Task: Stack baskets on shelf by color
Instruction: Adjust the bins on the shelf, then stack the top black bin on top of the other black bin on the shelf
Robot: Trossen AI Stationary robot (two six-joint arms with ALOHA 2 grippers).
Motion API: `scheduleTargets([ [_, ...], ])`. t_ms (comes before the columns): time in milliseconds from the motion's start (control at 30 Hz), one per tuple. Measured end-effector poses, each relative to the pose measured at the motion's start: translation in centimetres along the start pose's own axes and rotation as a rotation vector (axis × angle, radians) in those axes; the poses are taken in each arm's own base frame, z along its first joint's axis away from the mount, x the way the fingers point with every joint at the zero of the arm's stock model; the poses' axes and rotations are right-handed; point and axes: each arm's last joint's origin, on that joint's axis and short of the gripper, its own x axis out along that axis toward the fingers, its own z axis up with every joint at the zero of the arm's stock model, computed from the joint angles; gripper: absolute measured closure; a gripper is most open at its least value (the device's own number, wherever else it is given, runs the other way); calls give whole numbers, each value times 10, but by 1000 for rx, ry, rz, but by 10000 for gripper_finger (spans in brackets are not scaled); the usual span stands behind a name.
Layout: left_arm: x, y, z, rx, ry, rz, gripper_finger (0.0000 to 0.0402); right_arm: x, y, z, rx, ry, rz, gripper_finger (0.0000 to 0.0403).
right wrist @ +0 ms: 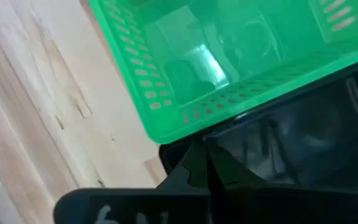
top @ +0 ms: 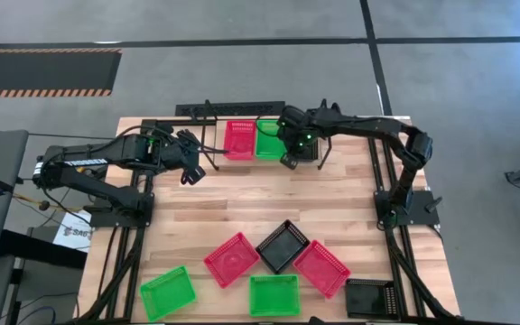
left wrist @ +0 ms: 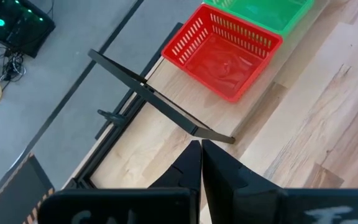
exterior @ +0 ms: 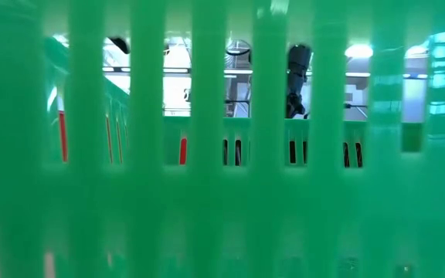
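While both arms reach toward the bench's far edge, we see the shelf there carrying a red basket and a green basket side by side, touching. A black basket sits just beside the green one, mostly under the right arm. The right gripper hovers over the black basket, jaws pressed together and holding nothing. The left gripper hangs over bare bench near the shelf's left upright, jaws also closed and empty.

Along the bench's near edge lie six more baskets: a green one toward the near left corner, a red one, a black one, a second green one, another red one, and a black one toward the near right corner. The low view is filled by green mesh.
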Motion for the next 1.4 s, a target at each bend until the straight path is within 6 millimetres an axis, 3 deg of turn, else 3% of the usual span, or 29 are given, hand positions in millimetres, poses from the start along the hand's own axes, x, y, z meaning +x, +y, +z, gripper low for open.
scheduleTargets([
  [233, 0, 0, 0, 0, 1, -4, 401, -4, -8, -9, -4, 88, -56, 403],
  [367, 0, 0, 0, 0, 0, 1, 401, -26, -1, -13, -9, 109, -64, 403],
  [533, 0, 0, 0, 0, -2, 4, 401, -75, 26, -20, 14, 92, -44, 403],
  [733, 0, 0, 0, 0, -2, 4, 401, -113, 69, -56, 73, 146, -63, 403],
  [967, 0, 0, 0, 0, -2, 4, 401, -138, 119, -107, 222, 275, -207, 400],
  [1133, 0, 0, 0, -1, -2, 3, 401, -148, 155, -134, 293, 233, -202, 395],
  [1400, 0, 0, 0, -2, -2, 3, 401, -156, 181, -159, 273, 137, -228, 393],
])
